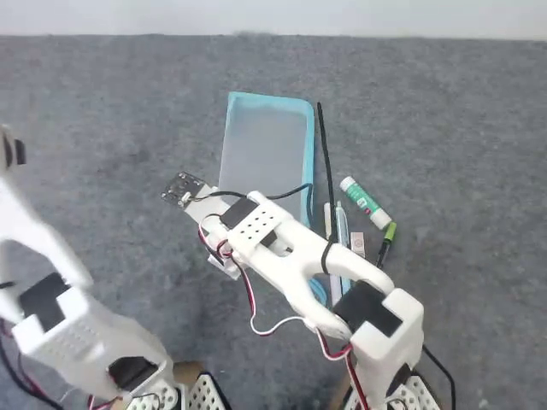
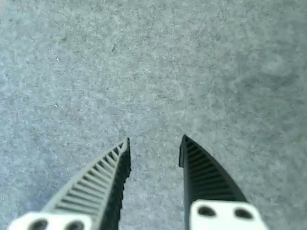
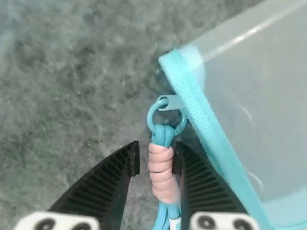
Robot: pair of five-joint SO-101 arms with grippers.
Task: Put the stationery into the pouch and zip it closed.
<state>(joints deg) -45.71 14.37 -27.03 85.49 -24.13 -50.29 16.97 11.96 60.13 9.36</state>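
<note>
Fig. Right gripper (image 3: 157, 143) straddling the zip pull (image 3: 160, 167) — jaws slightly apart.
Right gripper open; an unclamped pull may slip, leaving the pouch (image 1: 265, 145) shut.

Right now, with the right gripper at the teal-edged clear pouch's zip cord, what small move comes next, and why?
Probably shut the right gripper on the pink bead of the teal pull cord: its fingers straddle it, one not touching, and the white glue stick lies outside the pouch.

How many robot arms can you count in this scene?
2. The left arm is over bare carpet; the right arm is at the pouch, its jaws around the zip pull.
</note>
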